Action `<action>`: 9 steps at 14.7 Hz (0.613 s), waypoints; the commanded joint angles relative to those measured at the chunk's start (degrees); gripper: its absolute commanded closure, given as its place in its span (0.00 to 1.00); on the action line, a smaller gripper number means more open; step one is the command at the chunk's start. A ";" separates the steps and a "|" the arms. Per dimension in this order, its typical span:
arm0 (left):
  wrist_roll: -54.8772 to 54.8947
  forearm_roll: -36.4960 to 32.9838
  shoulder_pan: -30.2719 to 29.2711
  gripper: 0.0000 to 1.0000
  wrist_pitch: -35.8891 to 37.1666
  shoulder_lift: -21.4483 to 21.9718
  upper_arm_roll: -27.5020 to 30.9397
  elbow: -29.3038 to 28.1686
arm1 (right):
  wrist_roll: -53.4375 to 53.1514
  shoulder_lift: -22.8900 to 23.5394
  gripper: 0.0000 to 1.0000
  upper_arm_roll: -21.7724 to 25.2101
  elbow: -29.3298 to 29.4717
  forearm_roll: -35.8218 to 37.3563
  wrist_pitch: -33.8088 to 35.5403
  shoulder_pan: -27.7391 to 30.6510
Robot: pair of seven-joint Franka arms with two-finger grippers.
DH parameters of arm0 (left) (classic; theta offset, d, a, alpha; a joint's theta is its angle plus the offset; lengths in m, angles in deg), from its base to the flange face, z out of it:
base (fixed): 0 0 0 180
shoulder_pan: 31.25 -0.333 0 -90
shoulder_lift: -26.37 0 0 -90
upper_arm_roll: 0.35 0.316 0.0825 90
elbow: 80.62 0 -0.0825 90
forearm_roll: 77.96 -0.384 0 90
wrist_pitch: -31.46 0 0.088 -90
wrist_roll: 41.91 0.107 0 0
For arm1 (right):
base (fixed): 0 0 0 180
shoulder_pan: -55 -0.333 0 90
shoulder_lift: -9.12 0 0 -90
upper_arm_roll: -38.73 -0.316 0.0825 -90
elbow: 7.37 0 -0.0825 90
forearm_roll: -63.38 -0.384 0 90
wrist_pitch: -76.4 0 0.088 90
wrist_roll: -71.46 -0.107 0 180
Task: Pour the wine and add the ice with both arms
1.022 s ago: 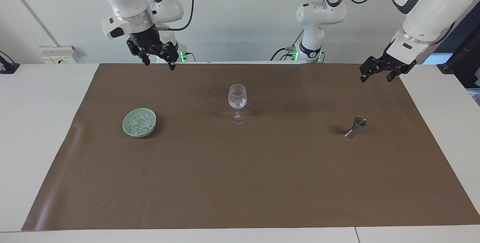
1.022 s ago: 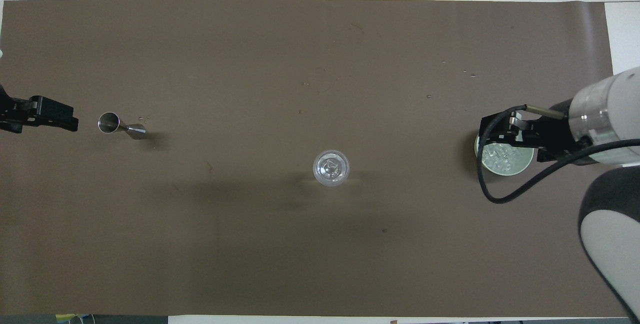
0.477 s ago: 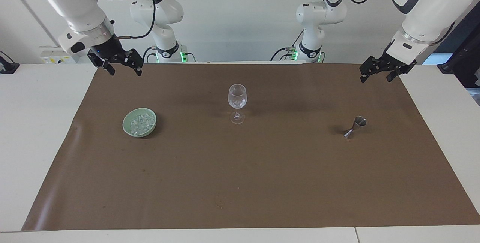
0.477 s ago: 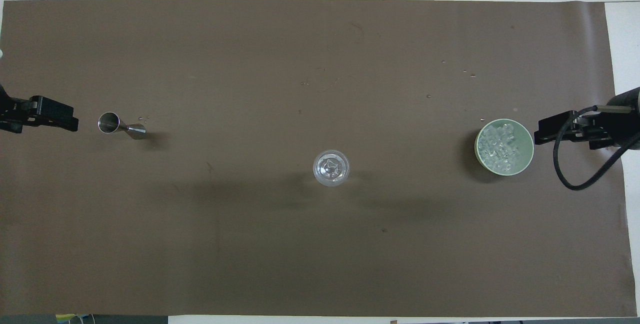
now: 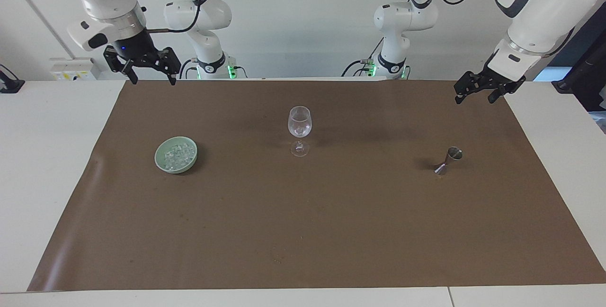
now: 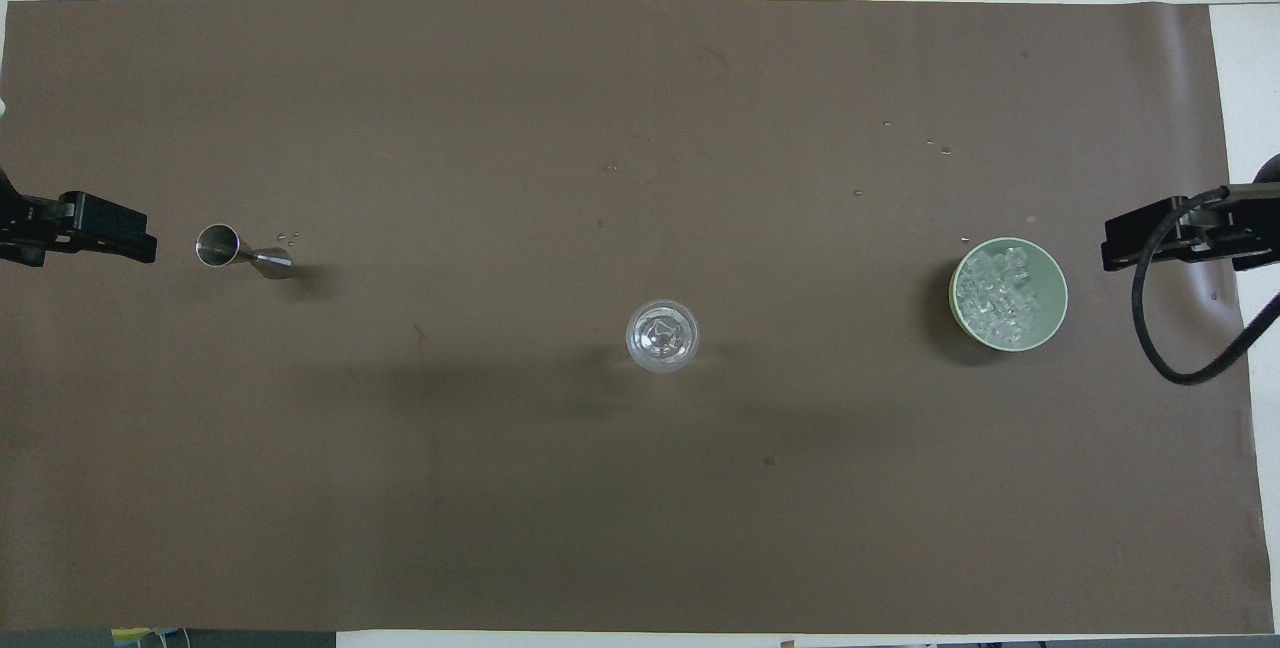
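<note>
Now both grippers open, raised; ice (image 5: 176, 156) in green bowl (image 5: 163, 165).

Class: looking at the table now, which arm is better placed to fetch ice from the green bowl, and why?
Probably the right. The right gripper, open, hangs at the end of the table where the green bowl of ice sits. The left gripper, also open, hangs near the metal jigger, with the wine glass between.
</note>
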 commanded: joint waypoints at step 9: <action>0.54 -1.07 0.28 0.00 -0.57 1.42 0.34 -1.61 | 1.12 1.21 0.00 2.21 -0.22 -0.91 -2.01 -0.64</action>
